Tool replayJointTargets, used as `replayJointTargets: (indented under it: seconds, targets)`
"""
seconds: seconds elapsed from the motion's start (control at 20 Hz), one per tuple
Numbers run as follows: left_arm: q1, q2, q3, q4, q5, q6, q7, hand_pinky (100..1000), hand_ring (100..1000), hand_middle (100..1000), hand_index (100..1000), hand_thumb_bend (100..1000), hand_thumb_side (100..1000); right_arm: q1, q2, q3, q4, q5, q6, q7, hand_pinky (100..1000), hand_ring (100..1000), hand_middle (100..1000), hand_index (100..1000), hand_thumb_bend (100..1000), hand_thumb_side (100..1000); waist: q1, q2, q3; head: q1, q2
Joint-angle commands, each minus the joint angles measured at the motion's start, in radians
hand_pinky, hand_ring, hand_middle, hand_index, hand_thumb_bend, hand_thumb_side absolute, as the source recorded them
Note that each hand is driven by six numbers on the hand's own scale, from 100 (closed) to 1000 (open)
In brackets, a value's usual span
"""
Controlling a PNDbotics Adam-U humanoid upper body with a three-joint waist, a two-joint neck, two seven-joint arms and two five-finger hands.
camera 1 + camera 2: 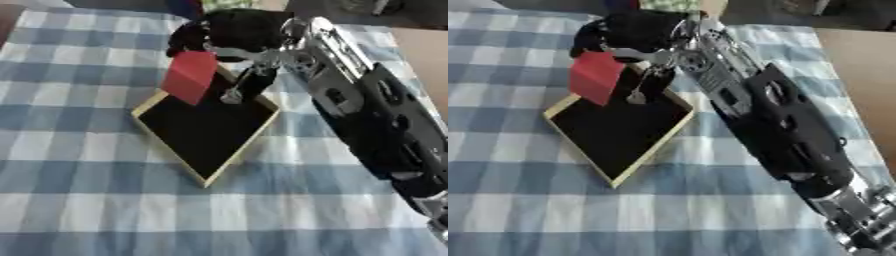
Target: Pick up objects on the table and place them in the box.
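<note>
- Looks like we're at the drop-off step: the right hand (229,31) has a red block (190,77) and it's hanging over the far corner of the box (156,131).
- The block is red, boxy, tilted a bit. It's up near the hand's fingers, which curl down around its top, so I'd call that gripping it. It overlaps the box's far-left rim in the view, so I can't tell if it's fully inside the walls.
- The box is a shallow tray, pale wooden rim, black inside, sitting corner-on like a diamond on the blue and white checked tablecloth (79,200). Nothing else in it that I can see.
- The right arm comes in from the lower right and stretches diagonally across the table, hand at the far end over the box.
- Next move, I guess: nudge the block toward the box's middle, lower it, then let go.
- Left hand doesn't show anywhere.
</note>
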Motion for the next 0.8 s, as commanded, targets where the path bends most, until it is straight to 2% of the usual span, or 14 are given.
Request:
replayJointTargets:
  seconds: [0.05,0.1,0.2,0.25,0.3,0.35,0.8]
  targets:
    - [-0.003,0.007,0.002,-0.014,-0.003,0.002,0.0,709,611,582,640,100,756,-0.013,-0.026,-0.015,-0.019,-0.017,0.008,-0.001,940,950,910,870,372,100,0.008,-0.02,0.001,0.004,-0.01]
    - [-0.003,0.007,0.002,-0.014,-0.003,0.002,-0.001,709,611,582,639,100,757,-0.012,-0.025,-0.014,-0.02,-0.022,0.011,-0.004,943,955,929,807,376,100,0.008,-0.02,0.001,0.004,-0.01]
    - [-0.003,0.006,0.001,-0.014,-0.003,0.003,-0.003,709,611,582,638,100,757,-0.012,-0.023,-0.011,-0.021,-0.031,0.012,-0.006,950,970,967,752,351,100,0.007,-0.018,0.001,0.006,-0.01]
    - [-0.004,0.006,0.0,-0.014,-0.003,0.003,-0.003,709,611,582,638,100,757,-0.011,-0.022,-0.01,-0.02,-0.034,0.013,-0.005,958,981,983,772,338,100,0.007,-0.018,0.001,0.006,-0.01]
    - [-0.005,0.006,0.0,-0.014,-0.003,0.003,-0.004,709,611,582,638,100,757,-0.01,-0.021,-0.01,-0.017,-0.037,0.013,-0.003,962,990,999,890,349,100,0.007,-0.017,0.001,0.006,-0.01]
    - [-0.005,0.006,0.0,-0.014,-0.002,0.003,-0.004,709,611,582,638,100,757,-0.009,-0.02,-0.011,-0.013,-0.041,0.014,-0.002,964,996,1000,910,347,100,0.007,-0.016,0.002,0.007,-0.01]
    - [-0.008,0.006,-0.001,-0.014,-0.003,0.003,-0.005,709,612,581,638,100,758,-0.008,-0.021,-0.016,-0.006,-0.053,0.019,-0.002,958,990,994,906,323,100,0.006,-0.012,0.0,0.01,-0.012]
